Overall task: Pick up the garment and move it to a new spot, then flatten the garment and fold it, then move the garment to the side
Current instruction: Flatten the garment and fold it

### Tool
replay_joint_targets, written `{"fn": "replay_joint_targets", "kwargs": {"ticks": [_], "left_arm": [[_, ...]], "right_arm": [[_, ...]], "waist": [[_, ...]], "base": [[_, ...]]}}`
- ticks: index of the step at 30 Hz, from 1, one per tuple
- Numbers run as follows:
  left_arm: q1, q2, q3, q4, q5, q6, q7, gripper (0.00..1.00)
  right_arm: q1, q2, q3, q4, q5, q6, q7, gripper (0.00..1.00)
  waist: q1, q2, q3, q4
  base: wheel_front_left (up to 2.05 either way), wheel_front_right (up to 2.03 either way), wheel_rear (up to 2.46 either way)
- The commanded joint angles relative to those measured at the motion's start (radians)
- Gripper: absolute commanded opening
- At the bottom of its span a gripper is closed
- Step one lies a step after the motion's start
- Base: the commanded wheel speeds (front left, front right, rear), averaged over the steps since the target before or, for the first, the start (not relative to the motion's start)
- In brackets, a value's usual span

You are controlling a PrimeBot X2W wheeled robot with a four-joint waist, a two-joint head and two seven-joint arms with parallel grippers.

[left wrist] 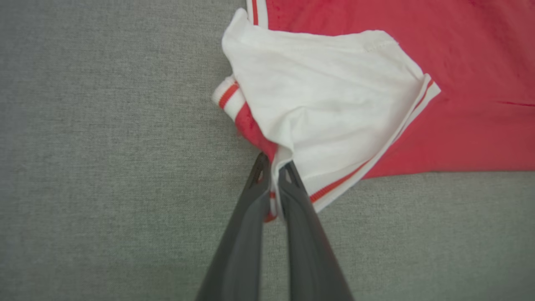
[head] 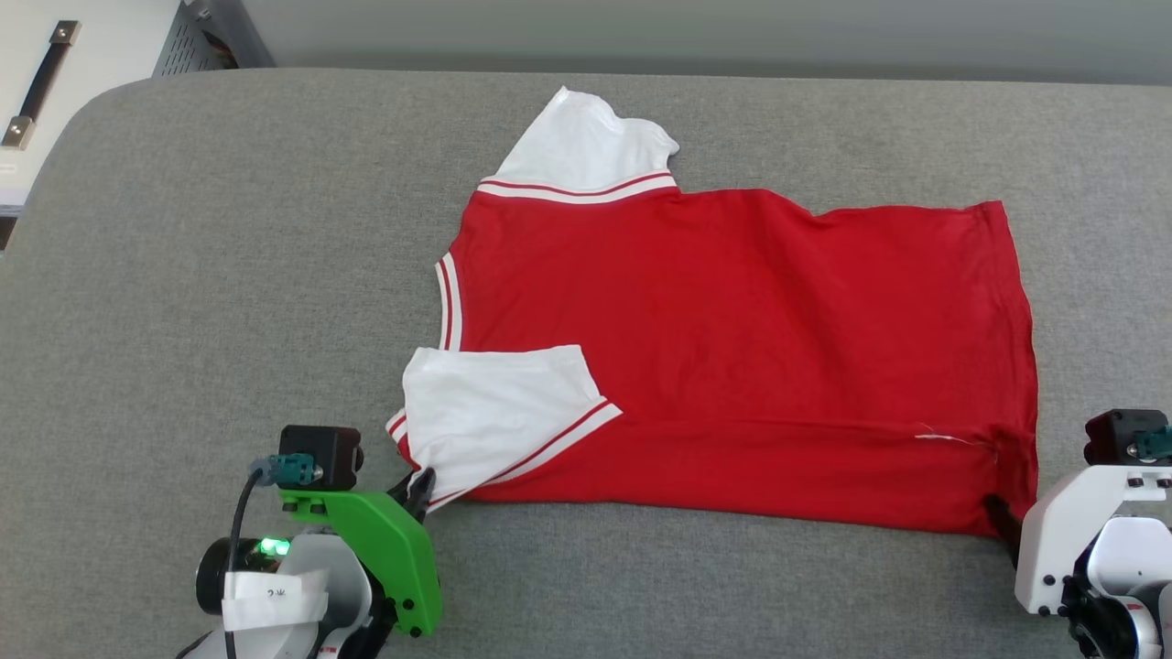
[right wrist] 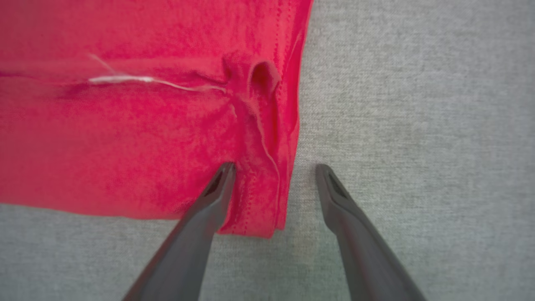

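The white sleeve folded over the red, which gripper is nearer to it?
Left. The left gripper has its jaws shut on the garment at a corner of the folded white sleeve; the right gripper sits open at the hem corner, across the shirt's body.

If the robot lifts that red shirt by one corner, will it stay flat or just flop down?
Probably flop: the garment is thin cloth, bunching where the left pincer pinches its sleeve. It looks light, lying wrinkled at the hem. The grey fabric surface may drag on it if pushed.
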Motion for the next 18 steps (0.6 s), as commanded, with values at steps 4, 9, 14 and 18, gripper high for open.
{"fn": "replay_joint_targets", "kwargs": {"ticks": [4, 9, 14, 18], "left_arm": [[-0.014, 0.008, 0.002, -0.004, 0.009, 0.004, -0.001, 0.0], [-0.013, 0.013, -0.001, 0.009, 0.01, 0.004, 0.0, 0.0], [0.0, 0.017, -0.005, 0.031, 0.001, -0.004, 0.002, 0.0], [0.022, 0.029, -0.013, 0.05, -0.002, -0.007, 0.008, 0.0]], "right_arm": [[-0.001, 0.01, 0.02, 0.048, 0.016, -0.001, 0.019, 0.18], [-0.004, -0.001, 0.016, 0.066, 0.027, -0.001, 0.017, 0.0], [0.002, -0.025, -0.003, 0.055, 0.039, -0.001, 0.018, 0.0], [0.028, -0.053, -0.007, 0.029, 0.063, -0.001, 0.044, 0.0]], "waist": [[0.0, 0.0, 0.012, 0.004], [0.0, 0.0, 0.001, 0.0], [0.0, 0.0, -0.044, -0.005], [0.0, 0.0, -0.093, -0.007]], "base": [[0.0, 0.0, 0.0], [0.0, 0.0, 0.0], [0.0, 0.0, 0.0], [0.0, 0.0, 0.0]]}}
